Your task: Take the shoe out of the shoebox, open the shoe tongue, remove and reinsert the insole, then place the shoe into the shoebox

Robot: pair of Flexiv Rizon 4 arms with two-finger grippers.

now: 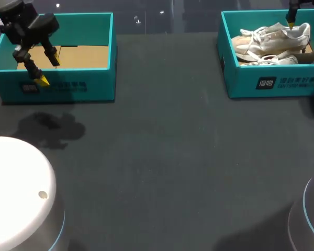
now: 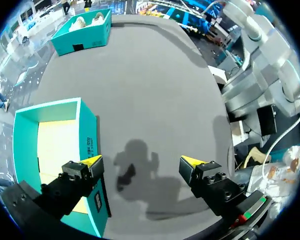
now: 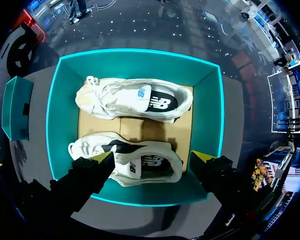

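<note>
Shoe [image 3: 135,160], one of two, stands upright in far-right shoebox [image 3: 65,105] under right gripper [image 3: 154,156], tips apart | likely light, soft upper, stiffer heel: grasp there | left gripper [image 2: 141,161] apart, over left box [image 2: 87,125]

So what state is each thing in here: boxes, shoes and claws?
Left shoebox: open, empty.
Right shoebox: open, holds both shoes.
White shoes: standing upright inside the right shoebox.
Left claw: open, holding nothing.
Right claw: open, holding nothing, above the shoes.
</note>
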